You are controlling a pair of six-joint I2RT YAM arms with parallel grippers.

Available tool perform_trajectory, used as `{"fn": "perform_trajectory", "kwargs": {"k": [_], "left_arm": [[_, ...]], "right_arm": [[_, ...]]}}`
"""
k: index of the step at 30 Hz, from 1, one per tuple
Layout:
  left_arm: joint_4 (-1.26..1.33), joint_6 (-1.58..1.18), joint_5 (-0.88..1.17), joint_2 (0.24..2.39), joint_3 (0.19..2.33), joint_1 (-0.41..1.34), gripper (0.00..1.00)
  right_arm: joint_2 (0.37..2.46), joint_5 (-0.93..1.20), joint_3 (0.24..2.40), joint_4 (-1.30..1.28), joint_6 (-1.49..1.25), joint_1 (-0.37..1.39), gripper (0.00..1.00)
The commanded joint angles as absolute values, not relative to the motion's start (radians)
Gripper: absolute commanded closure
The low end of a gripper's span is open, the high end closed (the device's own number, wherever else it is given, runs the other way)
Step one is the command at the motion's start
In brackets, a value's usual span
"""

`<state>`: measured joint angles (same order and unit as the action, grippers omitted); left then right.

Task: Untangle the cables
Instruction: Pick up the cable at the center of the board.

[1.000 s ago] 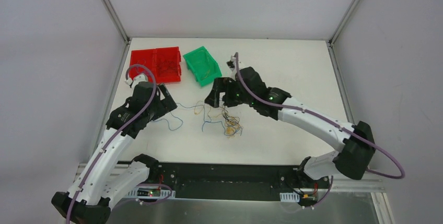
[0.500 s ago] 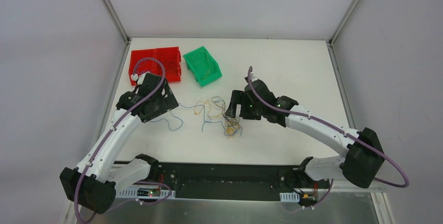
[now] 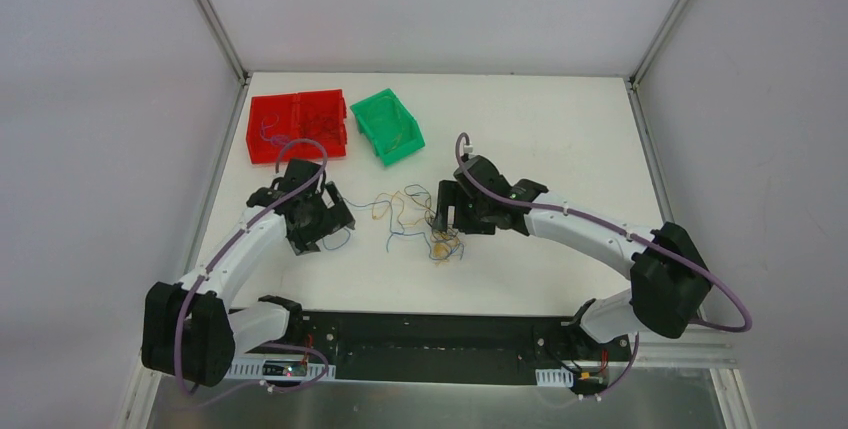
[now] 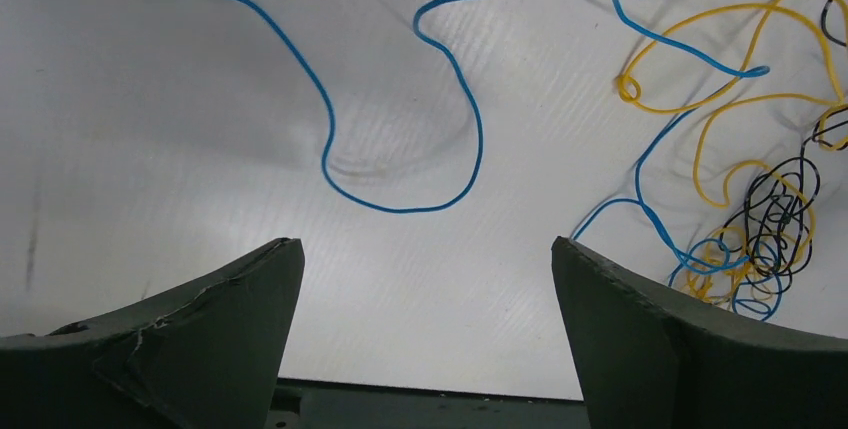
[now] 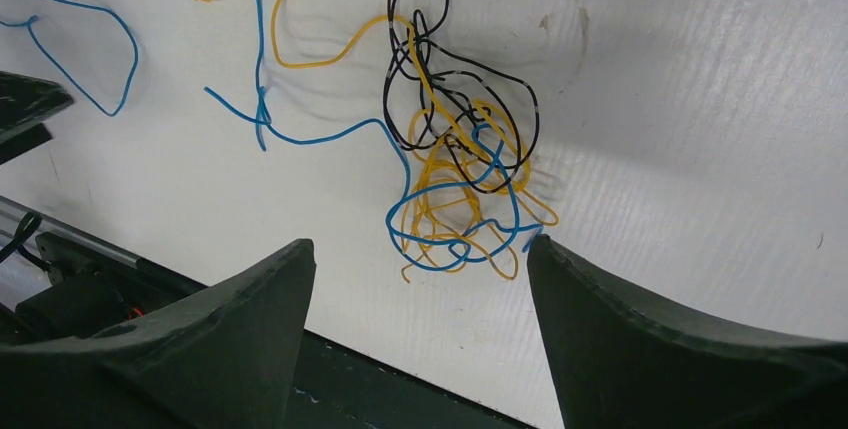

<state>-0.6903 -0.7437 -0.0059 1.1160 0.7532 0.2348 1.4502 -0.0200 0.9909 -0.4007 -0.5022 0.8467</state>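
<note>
Right, near edge first: black base rail (image 3: pixel 430 334) carrying both arms, with the white table (image 3: pixel 560 129) beyond it.

Left of centre, the left gripper (image 4: pixel 425 244) sits low over the table. Its jaws are spread fully wide with nothing between them. Just ahead of it a loose blue strand (image 4: pixel 400 211) lies flat in an S-curve, clear of both fingers.

About mid-table, the right gripper (image 5: pixel 418 242) points down at the cables (image 5: pixel 455 179) with its jaws well apart. No wire is pinched. Can't tell whether the fingertips touch anything.

The cables' main clump is blue, yellow-orange and black loops knotted together. It lies on the table under the gap of the right jaws. In the right wrist view the black loops sit on the far side of the knot and the blue and orange coils on the side nearer the fingers. Yellow and blue strands trail from the clump leftward toward the left gripper. One blue run has a small knot (image 5: pixel 262 114) in it.

Far side, left of centre:
- **red bin** (image 3: pixel 330 154): two compartments side by side. There is a thin bluish strand in the left one. The right one shows faint thin lines, too small to make out.
- **green bin** (image 3: pixel 366 131): just right of the red one and turned at an angle. The two don't touch. A few thin yellowish strands lie on its floor.
</note>
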Motion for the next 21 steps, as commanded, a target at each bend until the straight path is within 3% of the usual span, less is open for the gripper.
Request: {"fn": "perform_trajectory", "kwargs": {"k": [1, 15, 21], "left_arm": [[-0.435, -0.732, 0.189, 1.143, 0.646, 0.226, 0.01], [-0.36, -0.734, 0.011, 1.223, 0.586, 0.212, 0.01], [-0.403, -0.742, -0.079, 1.308, 0.649, 0.209, 0.07]], "right_arm": [[1.441, -0.027, 1.036, -0.396, -0.48, 0.843, 0.19], [1.427, 0.03, 1.056, -0.395, -0.482, 0.823, 0.19], [1.414, 0.024, 1.057, -0.402, -0.482, 0.82, 0.19]]}}
